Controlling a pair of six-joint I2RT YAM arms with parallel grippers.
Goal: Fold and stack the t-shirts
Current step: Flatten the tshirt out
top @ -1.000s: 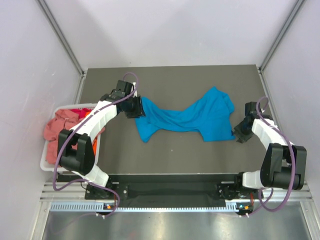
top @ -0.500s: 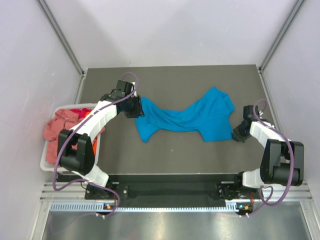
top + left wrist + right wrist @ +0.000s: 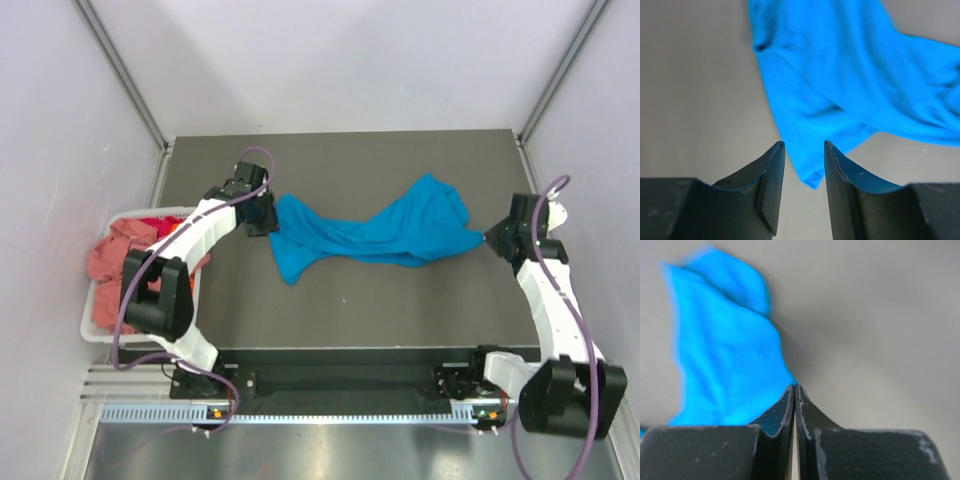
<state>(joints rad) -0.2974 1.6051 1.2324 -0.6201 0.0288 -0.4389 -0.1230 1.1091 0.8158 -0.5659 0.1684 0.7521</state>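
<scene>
Evidently right fingers pinch a corner of turquoise t-shirt

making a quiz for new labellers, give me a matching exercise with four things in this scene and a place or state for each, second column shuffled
Things:
1. turquoise t-shirt
2. left gripper
3. right gripper
4. white basket

Places or states:
a. jaws apart
b. at the left edge of the table
c. lying crumpled across the middle of the table
d. shut on a corner of cloth

Pairs: 1-c, 2-a, 3-d, 4-b
</scene>
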